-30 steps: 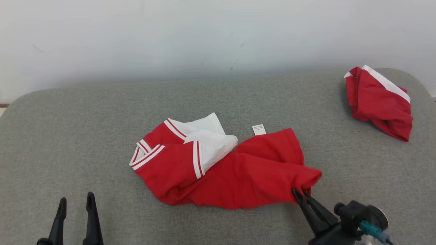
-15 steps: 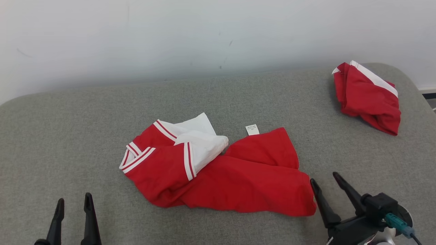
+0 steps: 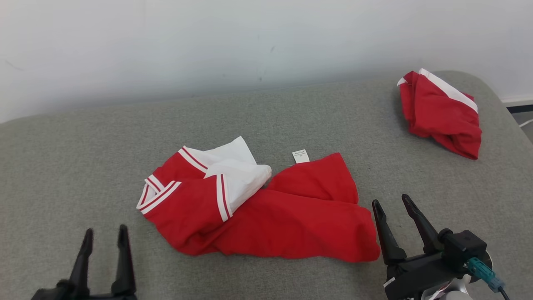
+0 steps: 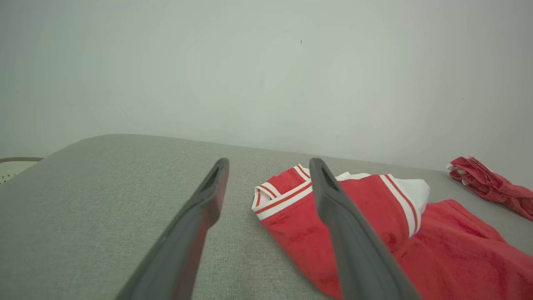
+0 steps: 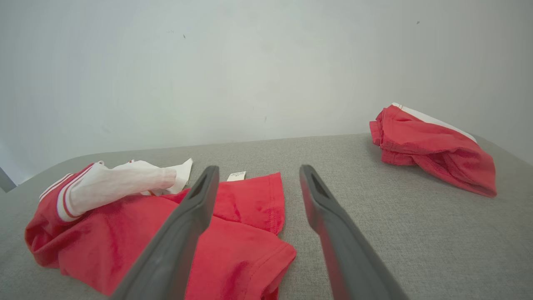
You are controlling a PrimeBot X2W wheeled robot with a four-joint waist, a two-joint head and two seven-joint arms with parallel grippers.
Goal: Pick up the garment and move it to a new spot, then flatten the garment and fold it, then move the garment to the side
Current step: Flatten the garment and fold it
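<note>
The garment (image 3: 270,212), a red shirt with white sleeves and striped trim, lies crumpled in the middle of the grey padded table (image 3: 83,146). A small white label (image 3: 300,156) sticks out at its far edge. My right gripper (image 3: 389,199) is open just right of the garment's right corner, with nothing between its fingers. My left gripper (image 3: 105,229) is open near the front left, apart from the cloth. In the left wrist view the left gripper (image 4: 270,160) points past the striped collar of the garment (image 4: 437,233). In the right wrist view the right gripper (image 5: 259,168) hovers beside the garment (image 5: 125,233).
A second red and white bundle of cloth (image 3: 441,112) sits at the table's back right corner, also visible as a red bundle (image 5: 433,150) and a red bundle (image 4: 491,185). A pale wall (image 3: 250,41) stands behind the table. The table's rounded right edge (image 3: 506,121) is close to that bundle.
My right gripper opened, let go of the garment's right corner and drew back slightly to the right. The corner dropped flat. The camera shifted, so the whole scene slid left.
</note>
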